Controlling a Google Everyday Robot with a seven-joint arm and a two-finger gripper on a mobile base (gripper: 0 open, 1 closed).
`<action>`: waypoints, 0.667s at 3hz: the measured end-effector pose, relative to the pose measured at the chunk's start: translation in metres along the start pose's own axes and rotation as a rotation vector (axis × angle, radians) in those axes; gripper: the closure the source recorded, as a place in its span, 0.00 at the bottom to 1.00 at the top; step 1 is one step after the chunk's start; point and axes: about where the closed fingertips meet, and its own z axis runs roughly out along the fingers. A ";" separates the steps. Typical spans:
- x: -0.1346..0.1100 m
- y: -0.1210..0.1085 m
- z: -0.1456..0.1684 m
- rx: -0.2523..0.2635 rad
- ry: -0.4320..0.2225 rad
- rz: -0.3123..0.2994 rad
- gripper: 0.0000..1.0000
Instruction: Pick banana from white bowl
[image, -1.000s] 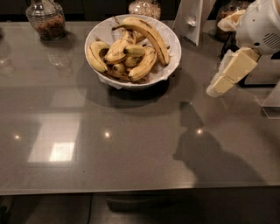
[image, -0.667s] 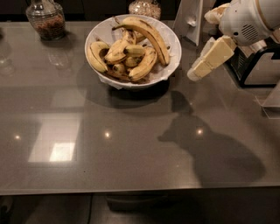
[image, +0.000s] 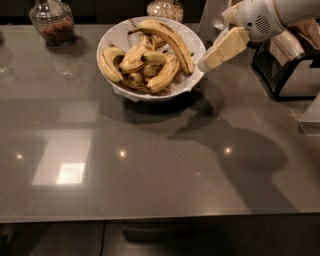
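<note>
Camera view, single frame. A grey, glossy countertop (image: 150, 190) is seen from above and in front; its near edge runs across the bottom of the view.

Containers:
- A white bowl (image: 111, 40), large and round with a wide rim, is set near the far edge of the countertop, a little left of centre. It is filled with a heap of bananas.
- The banana (image: 172, 41), the longest one and strongly arched, is laid across the top of the heap on the right side of the bowl. Brown streaks are noted along its ridge. Its dark stem tip is pointed toward the far left, and its other end reaches the right rim.
- Shorter, plumper bananas (image: 135, 59) with brown spots are piled below and to the left of it.
- A glass jar (image: 51, 22) with dark brown contents is placed at the far left corner.
- A second glass jar (image: 165, 9) with pale contents is partly seen behind the bowl at the far edge.

A black and silver appliance (image: 290, 65) is located at the right edge.

Gripper: a white arm (image: 265, 17) is extended in from the upper right. The cream-coloured gripper (image: 205, 63) is angled down and to the left, with its tip just beside the right rim of the bowl and near the lower end of the banana. Nothing is seen to be held. The gripper is open, and contact with the rim cannot be confirmed.
</note>
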 end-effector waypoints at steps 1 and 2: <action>-0.001 -0.002 0.002 0.005 -0.016 0.007 0.00; -0.013 -0.025 0.013 0.033 -0.119 0.029 0.00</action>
